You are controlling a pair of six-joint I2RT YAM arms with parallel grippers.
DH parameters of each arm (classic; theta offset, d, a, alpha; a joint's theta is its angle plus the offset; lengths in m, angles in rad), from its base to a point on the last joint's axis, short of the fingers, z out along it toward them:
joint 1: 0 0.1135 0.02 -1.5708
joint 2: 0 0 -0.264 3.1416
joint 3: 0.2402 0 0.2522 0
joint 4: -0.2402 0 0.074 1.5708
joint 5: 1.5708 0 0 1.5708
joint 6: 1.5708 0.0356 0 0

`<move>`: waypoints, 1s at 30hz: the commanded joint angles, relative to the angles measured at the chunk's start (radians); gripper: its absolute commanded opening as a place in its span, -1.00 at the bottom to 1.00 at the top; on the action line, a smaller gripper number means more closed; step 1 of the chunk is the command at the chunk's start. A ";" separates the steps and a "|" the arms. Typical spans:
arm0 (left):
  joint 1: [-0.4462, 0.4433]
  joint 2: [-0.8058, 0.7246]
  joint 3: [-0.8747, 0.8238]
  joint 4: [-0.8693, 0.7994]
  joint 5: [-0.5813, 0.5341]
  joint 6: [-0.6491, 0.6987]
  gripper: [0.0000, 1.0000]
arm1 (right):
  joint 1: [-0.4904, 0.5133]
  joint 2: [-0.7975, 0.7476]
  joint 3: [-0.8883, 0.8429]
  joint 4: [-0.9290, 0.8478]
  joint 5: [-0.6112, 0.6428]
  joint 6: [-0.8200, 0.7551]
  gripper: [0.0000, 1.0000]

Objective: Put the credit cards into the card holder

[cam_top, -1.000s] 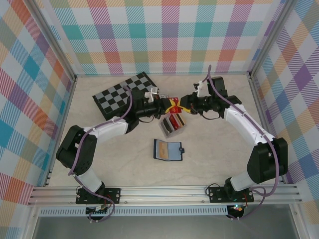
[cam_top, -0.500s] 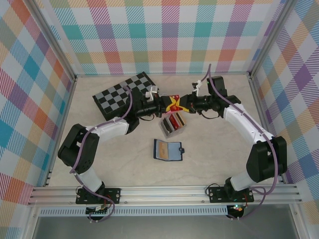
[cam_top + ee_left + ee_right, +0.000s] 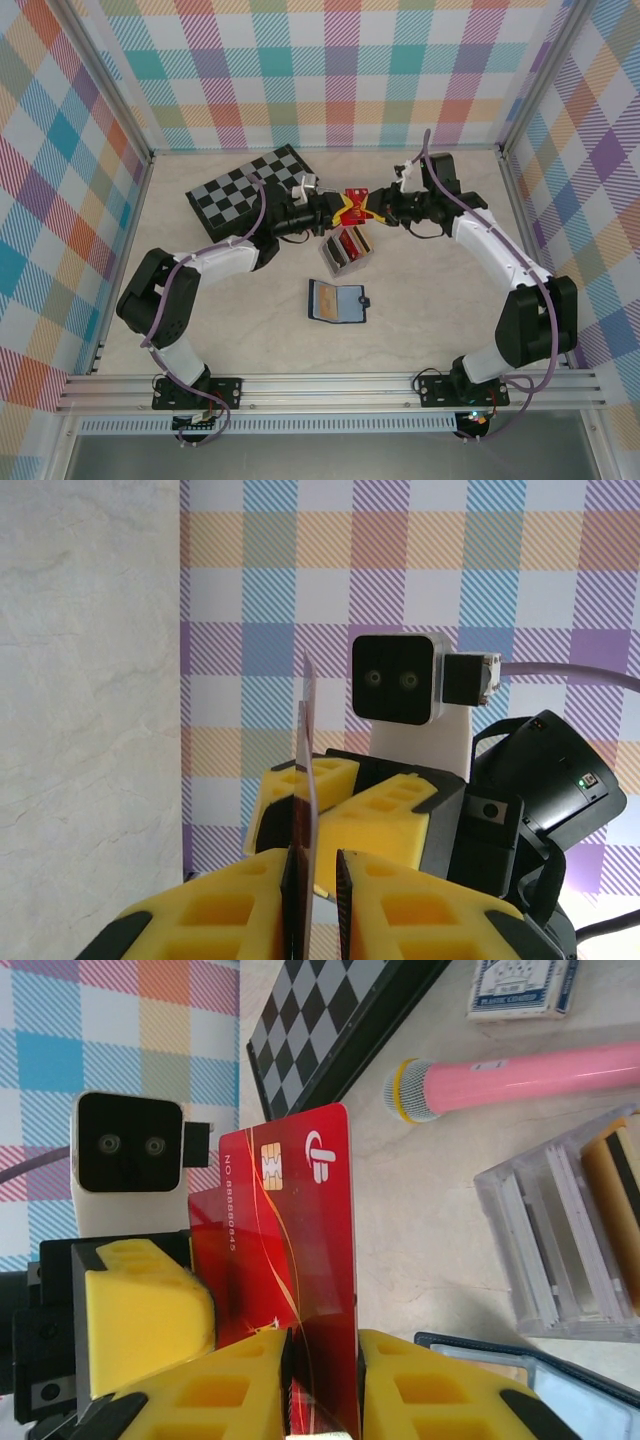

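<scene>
Up in the air over the clear box (image 3: 345,250), toward the back of the bench (image 3: 430,300), a red credit card (image 3: 290,1240) stands on edge between both arms; the right end effector (image 3: 322,1360) is pinched on its lower end, yellow pads (image 3: 230,1380) flat on both faces; the left end effector (image 3: 315,880) is only narrowly parted, with the card against one side and a sliver of gap on the other; the card holder (image 3: 337,301) lies open on the bench, well apart and nearer the bases. Handling-wise I'd guess it's featherlight, stiff but a bit springy, with glossy faces that can slip; so grip flat across the faces near one short end, leaving the far end free to slide into a slot.
</scene>
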 commanded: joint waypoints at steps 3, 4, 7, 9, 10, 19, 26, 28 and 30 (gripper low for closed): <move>0.006 -0.045 -0.016 0.054 0.000 0.033 -0.74 | -0.009 -0.011 -0.022 -0.062 0.076 0.000 -0.66; 0.007 -0.054 -0.021 0.022 -0.013 0.049 -0.77 | -0.011 -0.013 -0.023 -0.065 0.085 -0.004 -0.72; 0.014 -0.100 -0.042 -0.124 -0.068 0.117 -0.84 | -0.013 -0.014 -0.018 -0.085 0.125 -0.034 -0.82; 0.020 -0.138 -0.055 -0.250 -0.118 0.168 -0.89 | -0.012 -0.008 -0.016 -0.091 0.146 -0.055 -0.85; 0.022 -0.154 -0.060 -0.297 -0.140 0.190 -0.91 | -0.012 -0.004 -0.016 -0.092 0.148 -0.065 -0.88; 0.030 -0.280 -0.078 -0.671 -0.334 0.329 -0.95 | 0.067 0.146 0.078 -0.229 0.278 -0.333 -0.92; 0.030 -0.298 -0.096 -0.692 -0.335 0.332 -0.96 | 0.146 0.255 0.132 -0.266 0.377 -0.480 -0.92; 0.030 -0.303 -0.097 -0.697 -0.336 0.335 -0.96 | 0.166 0.274 0.144 -0.268 0.424 -0.495 -0.92; 0.030 -0.306 -0.097 -0.704 -0.336 0.338 -0.96 | 0.179 0.297 0.142 -0.255 0.488 -0.505 -0.92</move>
